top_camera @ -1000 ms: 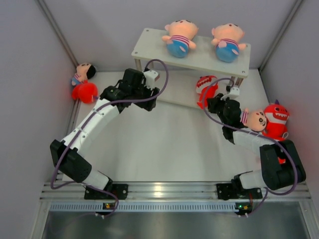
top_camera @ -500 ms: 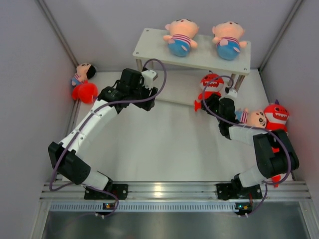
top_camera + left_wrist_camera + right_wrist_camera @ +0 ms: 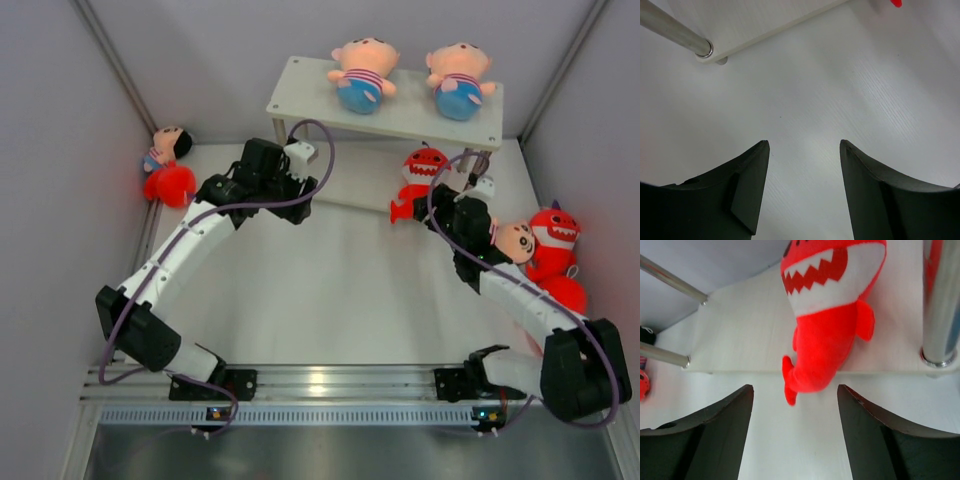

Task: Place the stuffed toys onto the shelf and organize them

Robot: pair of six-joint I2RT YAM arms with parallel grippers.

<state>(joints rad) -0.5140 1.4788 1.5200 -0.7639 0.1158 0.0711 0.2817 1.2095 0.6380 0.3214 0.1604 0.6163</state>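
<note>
The shelf stands at the back, with two peach dolls lying on its top board. A red shark rests on the lower board, its tail hanging over the front edge. My right gripper is open just in front of that tail, holding nothing. Over bare table by the shelf's left front leg, my left gripper is open and empty. Another doll and a shark lie beside the right arm.
A dark-haired doll and a red toy sit against the left wall. Something red lies behind the right arm's forearm. A shelf leg stands right of the shark. White walls close in on both sides.
My right gripper has opened and let go of the red shark on the lower board, then drawn back a little. The left arm has not moved.
</note>
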